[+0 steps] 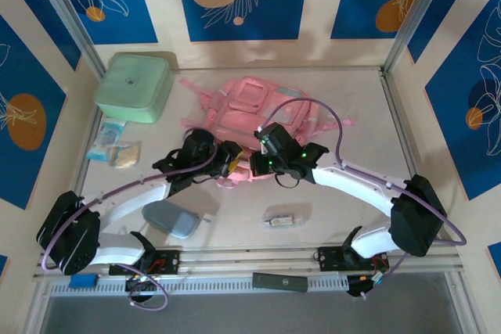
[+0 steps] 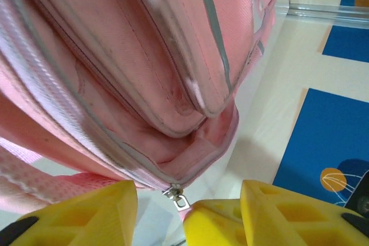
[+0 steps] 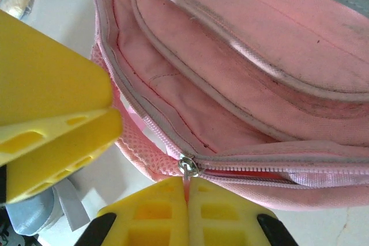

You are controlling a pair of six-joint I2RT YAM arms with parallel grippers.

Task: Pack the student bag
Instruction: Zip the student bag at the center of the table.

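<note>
The student bag (image 1: 249,111), a pink backpack, lies in the middle of the table, and its open compartment (image 3: 190,93) shows pink lining. Both grippers meet at its near edge. My right gripper (image 3: 188,184) is shut on the pink pull tab of the zipper slider (image 3: 188,166). In the top view the right gripper (image 1: 263,165) sits just right of my left gripper (image 1: 233,159). My left gripper (image 2: 187,200) is open. Between its yellow fingers (image 2: 81,214) hang the same slider (image 2: 176,193) and the right gripper's fingertips (image 2: 222,223). Nothing is held in it.
A mint-green box (image 1: 135,86) stands at the back left, with snack packets (image 1: 114,150) in front of it. A grey-blue pouch (image 1: 172,219) lies near the left arm. A small pale item (image 1: 279,219) lies at centre front. A dark flat bar (image 1: 279,281) rests on the front rail.
</note>
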